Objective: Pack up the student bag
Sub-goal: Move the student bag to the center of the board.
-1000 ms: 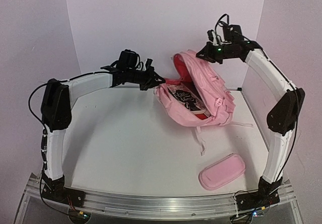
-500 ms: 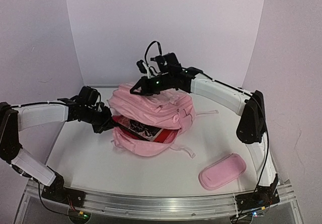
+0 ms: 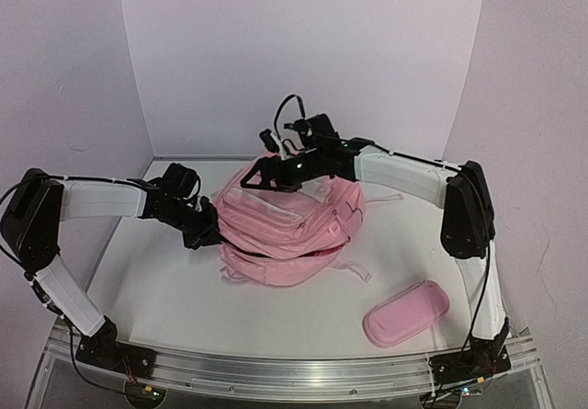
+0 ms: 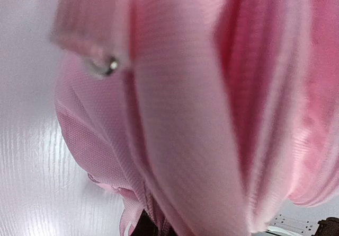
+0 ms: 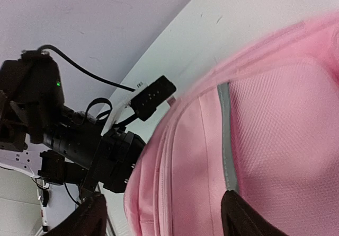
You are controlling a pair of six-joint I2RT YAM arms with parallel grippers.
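The student bag [image 3: 292, 230], a large pink backpack with grey stripes, lies in the middle of the table with its flap down over the opening. My left gripper [image 3: 211, 234] is at the bag's left edge, shut on a fold of its fabric. In the left wrist view the pink bag [image 4: 185, 103] fills the frame and only the dark base of the fingers [image 4: 151, 228] shows. My right gripper [image 3: 254, 178] hovers over the bag's top rear, open. Its fingertips [image 5: 244, 218] stand wide apart with the bag's fabric [image 5: 185, 156] beneath them.
A small oblong pink pencil case [image 3: 405, 312] lies at the front right of the white table [image 3: 165, 289]. A loose shoulder strap [image 3: 354, 269] trails from the bag toward it. White walls close in the back and sides. The left arm's wrist [image 5: 85, 146] is close to the right gripper.
The right gripper has opened and let go of the bag's top. The flap has dropped, hiding the book that showed inside. The bag has settled slightly rightward; the left gripper stays shut on its edge.
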